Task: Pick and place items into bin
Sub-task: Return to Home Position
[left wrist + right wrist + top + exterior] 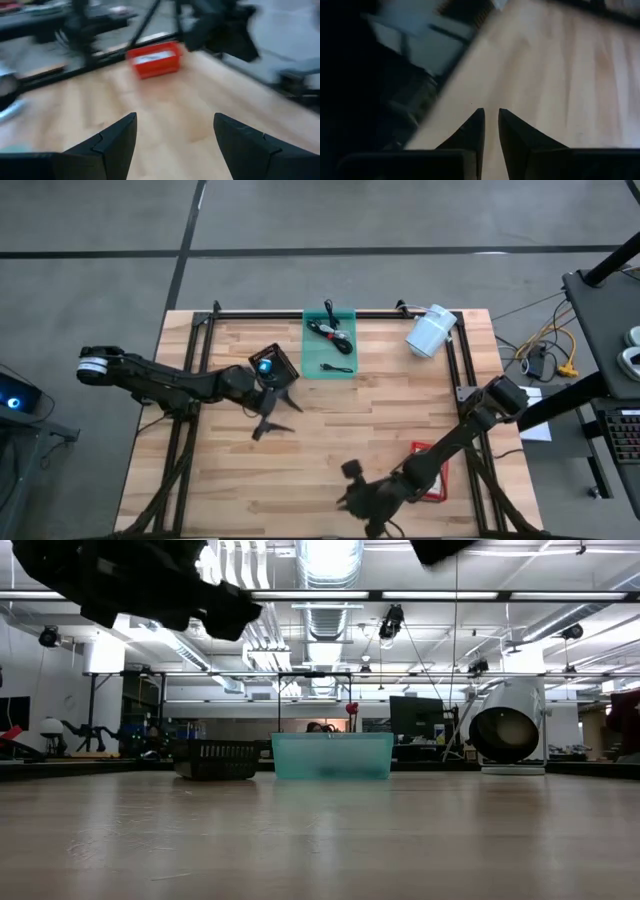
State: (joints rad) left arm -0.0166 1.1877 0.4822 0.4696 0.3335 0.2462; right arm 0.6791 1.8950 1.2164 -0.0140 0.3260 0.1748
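On wooden counter (pixel 330 442), black cables (pixel 328 330) lying in teal bin (pixel 311 370); homing step judged current: retract left hand (pixel 175 145), partly open, empty, and right hand (pixel 491 127), nearly closed, empty, toward rest poses.

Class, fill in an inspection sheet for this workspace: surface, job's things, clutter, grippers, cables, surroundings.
Surface: wooden table, dark rails at its edges.
Job's things: teal bin holds black cables; red bin holds something white; black bin stands beside the teal bin.
Clutter: white cylinder at a table corner.
Grippers: left gripper open, empty, over mid-table; right gripper shut, empty, near the edge opposite the teal bin.
Cables: yellow cables off the table, right side.
Surroundings: grey floor; room with ceiling ducts.
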